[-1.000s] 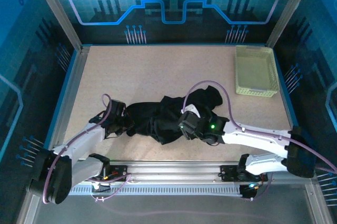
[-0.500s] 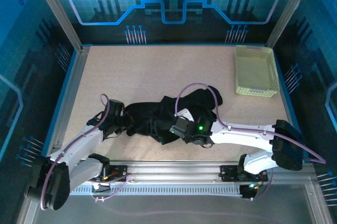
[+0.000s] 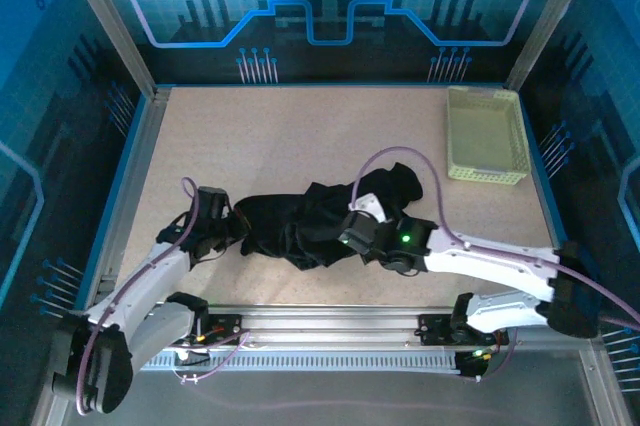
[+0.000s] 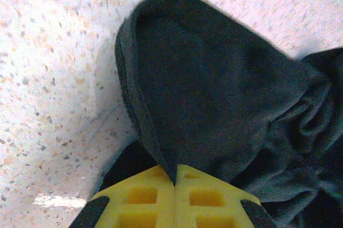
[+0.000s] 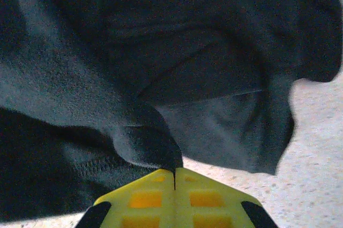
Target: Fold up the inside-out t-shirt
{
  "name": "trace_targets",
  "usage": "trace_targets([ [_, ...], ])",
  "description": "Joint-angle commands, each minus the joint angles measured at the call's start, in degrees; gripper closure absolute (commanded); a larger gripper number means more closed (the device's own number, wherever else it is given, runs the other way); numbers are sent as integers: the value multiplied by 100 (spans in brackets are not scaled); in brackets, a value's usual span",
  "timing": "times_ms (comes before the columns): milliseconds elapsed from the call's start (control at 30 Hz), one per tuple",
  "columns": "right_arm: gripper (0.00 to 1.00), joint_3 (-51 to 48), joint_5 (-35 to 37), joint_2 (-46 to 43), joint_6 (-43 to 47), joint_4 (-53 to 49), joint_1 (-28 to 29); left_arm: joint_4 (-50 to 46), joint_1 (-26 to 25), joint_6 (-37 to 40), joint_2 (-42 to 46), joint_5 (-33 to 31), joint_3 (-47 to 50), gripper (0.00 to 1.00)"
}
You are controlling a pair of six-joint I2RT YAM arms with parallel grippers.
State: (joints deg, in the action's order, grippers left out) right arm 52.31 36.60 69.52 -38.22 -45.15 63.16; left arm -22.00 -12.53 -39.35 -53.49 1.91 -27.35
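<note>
Gripping crumpled inside-out t-shirt (image 3: pixel 300 231), near half of counter (image 3: pixel 300 136), with fully closed left claw (image 4: pixel 174 177) at left end, fully closed right claw (image 5: pixel 174 172) mid-garment.

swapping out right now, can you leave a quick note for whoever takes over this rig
Left gripper: shut on a fold at the left end of the t-shirt.
Right gripper: shut on a fold near its middle.
T-shirt: bunched in a heap on the table, near the front edge; basket at the far right, apart from it.
Done: both grips taken. Left: spread it flat, then fold.
</note>
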Motion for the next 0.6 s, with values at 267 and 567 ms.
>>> trace_targets([
  [267,100,607,497,-2013,625,-809,-1368,136,408,429,281,75,-1335,100],
  [567,100,671,-424,-1726,991,-624,-3982,358,865,739,-1815,318,-2251,99],
])
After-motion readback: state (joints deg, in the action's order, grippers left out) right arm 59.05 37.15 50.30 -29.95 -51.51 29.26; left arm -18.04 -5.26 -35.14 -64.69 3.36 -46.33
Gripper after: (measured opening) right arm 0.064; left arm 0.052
